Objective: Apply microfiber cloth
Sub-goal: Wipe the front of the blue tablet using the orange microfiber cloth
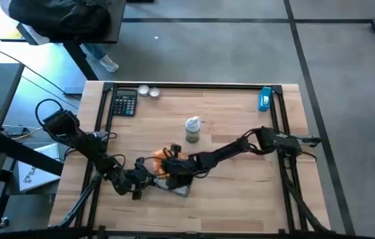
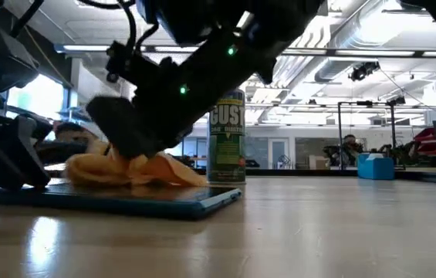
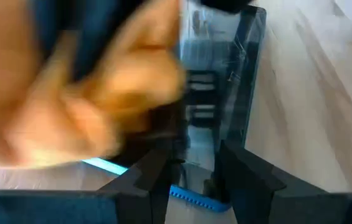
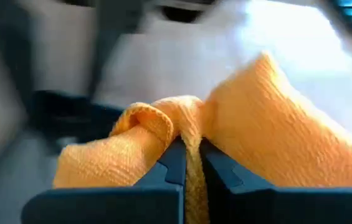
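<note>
Here, the scene by its parts:

Right gripper [image 4: 189, 163]: its fingers are pinched together on a fold of the microfiber cloth [image 4: 275, 124], the fabric bunching up on either side of them; in the high view it sits over the near-centre of the table [image 1: 240, 199], reached in from the right.

Cloth: directly under and ahead of the right gripper, pressed down onto the dark flat device [image 2: 117, 199]; in the low view the orange heap lies on the device's top, toward its middle-to-right part rather than spread over the whole face.

Device: flat on the table, its long axis running away from the left gripper [image 3: 191, 180] in that arm's wrist view.

Left gripper: at the device's near end, fingers close on either side of its edge and seemingly steadying it; a firm grip cannot be confirmed.

Nearer arm: the right one, already carrying the cloth.

Coming move: probably a wipe along the device's length, toward the uncovered end.

Spray can [image 2: 227, 137]: upright just behind the device, near the wiping path.
</note>
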Robot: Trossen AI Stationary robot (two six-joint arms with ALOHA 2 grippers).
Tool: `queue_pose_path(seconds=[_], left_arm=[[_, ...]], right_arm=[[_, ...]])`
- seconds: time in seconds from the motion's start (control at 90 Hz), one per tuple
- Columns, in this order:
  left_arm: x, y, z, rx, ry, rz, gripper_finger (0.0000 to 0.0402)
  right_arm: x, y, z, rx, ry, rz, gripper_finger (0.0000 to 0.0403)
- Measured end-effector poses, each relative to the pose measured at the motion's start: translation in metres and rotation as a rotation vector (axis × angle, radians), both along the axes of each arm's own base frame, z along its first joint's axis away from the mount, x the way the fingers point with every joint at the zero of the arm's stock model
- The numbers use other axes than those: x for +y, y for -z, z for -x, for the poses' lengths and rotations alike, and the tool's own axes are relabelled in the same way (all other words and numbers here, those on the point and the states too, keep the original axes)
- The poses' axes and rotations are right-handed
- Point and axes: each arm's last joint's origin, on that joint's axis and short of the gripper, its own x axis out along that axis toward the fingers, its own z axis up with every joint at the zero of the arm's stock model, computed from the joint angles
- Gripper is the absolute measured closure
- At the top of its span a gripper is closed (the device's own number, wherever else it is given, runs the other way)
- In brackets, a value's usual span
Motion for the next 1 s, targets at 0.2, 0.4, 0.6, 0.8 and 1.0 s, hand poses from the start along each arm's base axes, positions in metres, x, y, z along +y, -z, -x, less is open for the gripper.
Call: queue_pose_path(seconds=[0.2,0.4,0.6,0.8,1.0], left_arm=[[-0.001,0.0,0.0,0.0,0.005,0.01,0.0287],[-0.001,0.0,0.0,-0.001,0.006,0.005,0.0287],[-0.001,0.0,0.0,-0.002,-0.001,0.01,0.0287],[-0.001,0.0,0.0,-0.001,0.0,0.02,0.0287],[-0.001,0.0,0.0,-0.001,-0.008,0.032,0.0287]], right_arm=[[0.003,-0.001,-0.005,-0.038,-0.126,-0.113,0.0403],[0.013,0.002,-0.005,-0.035,-0.278,-0.166,0.0403],[-0.004,0.005,-0.002,-0.013,0.031,-0.066,0.0403],[0.004,0.004,-0.002,0.016,-0.135,-0.085,0.0403],[0.038,-0.002,0.006,0.032,-0.368,-0.152,0.0403]])
